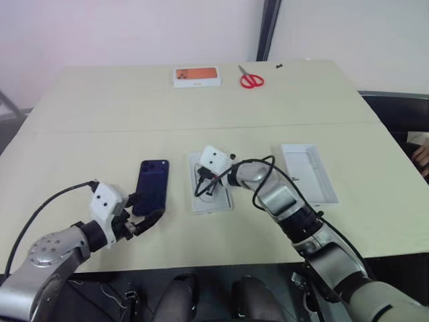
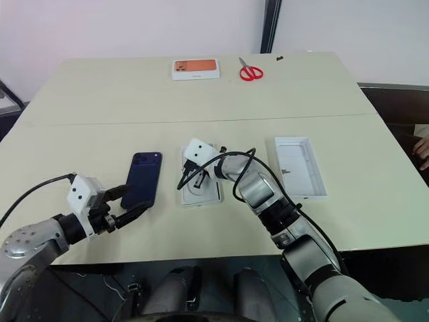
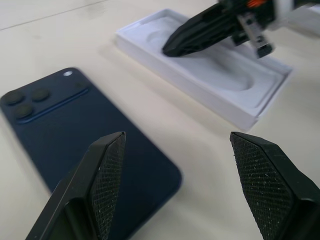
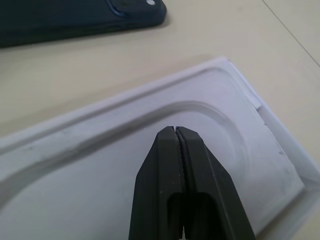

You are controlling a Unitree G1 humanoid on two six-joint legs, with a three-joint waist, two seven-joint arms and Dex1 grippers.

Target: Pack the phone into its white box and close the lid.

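Glossy navy phone [image 1: 152, 186] flat on table [image 1: 87, 134], left of white box [image 3: 260, 107]. Likely stiff, slick, scratch-prone; best pinched across long edges. Left gripper [image 3: 187, 165] spread at near end; right gripper [image 4: 176, 131] pressed together over box's insert [image 4: 100, 165]. Lid [image 1: 308, 172] far right.

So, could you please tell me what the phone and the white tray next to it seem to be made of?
The phone: its dark navy back looks like smooth glass or polished plastic, judging by the soft sheen; which one is unclear. The white tray: likely matte moulded pulp or card, given the dull surface and the soft rounded recess pressed into it.
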